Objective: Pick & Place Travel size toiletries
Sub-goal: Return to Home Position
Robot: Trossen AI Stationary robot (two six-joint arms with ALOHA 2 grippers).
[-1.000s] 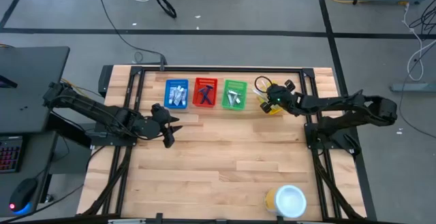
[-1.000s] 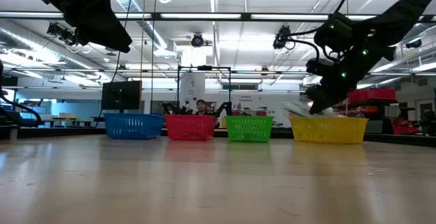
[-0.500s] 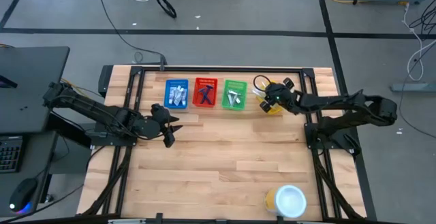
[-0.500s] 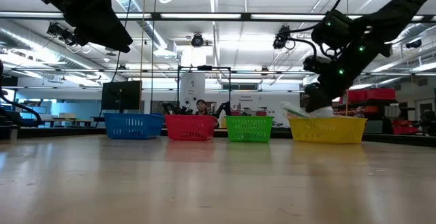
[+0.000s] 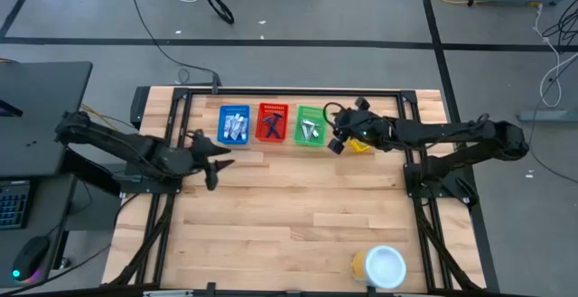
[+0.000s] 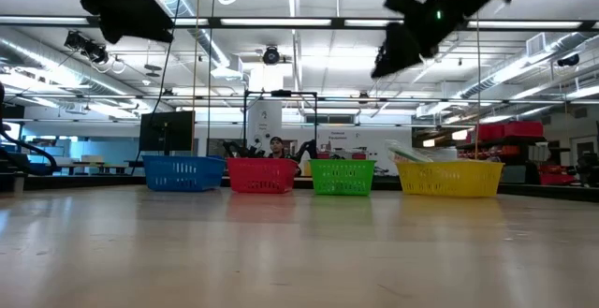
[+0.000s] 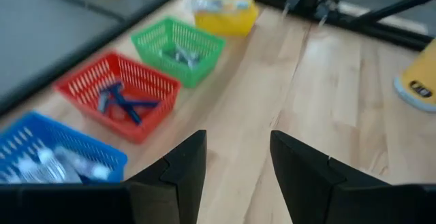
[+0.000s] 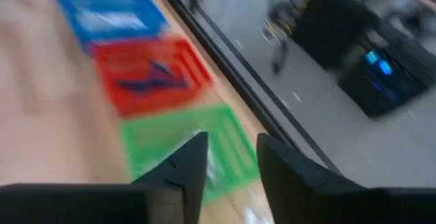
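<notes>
We find the toiletries sorted into baskets at the top of the frame, and both grippers are empty.
The left gripper (image 5: 215, 164) sits left of centre with its fingers apart. The right gripper (image 5: 334, 134), also spread, hangs by the right edge of the green basket (image 5: 299, 125). In the blue basket (image 5: 222, 125) lie white tubes (image 5: 236, 127), and in the red basket (image 5: 261, 107) lie dark razors (image 5: 271, 125).

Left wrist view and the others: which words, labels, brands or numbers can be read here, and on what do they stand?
No text can be read in any view.
Round yellow-and-white container: a dark printed mark, too blurred to read.
White tubes in the blue basket: any print is too blurred to read.
Low view, room behind: nothing legible.
</notes>
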